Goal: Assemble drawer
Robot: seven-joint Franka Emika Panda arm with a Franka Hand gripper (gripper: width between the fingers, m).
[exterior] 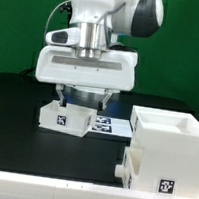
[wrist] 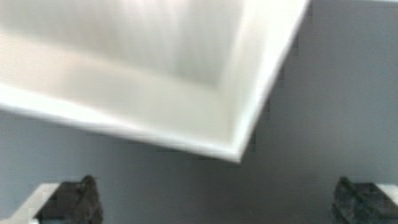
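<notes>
a white franka arm (exterior: 103, 12) is seen over a black table (exterior: 16, 107), its two-finger gripper (exterior: 80, 95) lowered just above a small, shallow, white plastic open-topped tray (exterior: 67, 117) bearing a black-and-white square tag on its front face. the fingertips are largely hidden behind the tray's near wall in the exterior view, so contact with that tray cannot be told there. in the wrist view the two dark fingertips (wrist: 71, 200) are set wide apart with nothing between them; the fingers are spread and nothing is grasped. a white tray corner (wrist: 231, 140) with a raised rim fills much of the wrist view, lying beyond the fingertips over a grey surface.

just behind the small tray, towards the exterior view's right, a thin flat white marker board (exterior: 110, 122) printed with tags lies on the table. at the exterior view's right, well apart from the gripper, a tall boxy white plastic casing (exterior: 161, 155) stands upright, with an open-topped white tray part (exterior: 168, 124) at its top and a square tag on its lower front. a green backdrop (exterior: 26, 28) is seen behind the table.
</notes>
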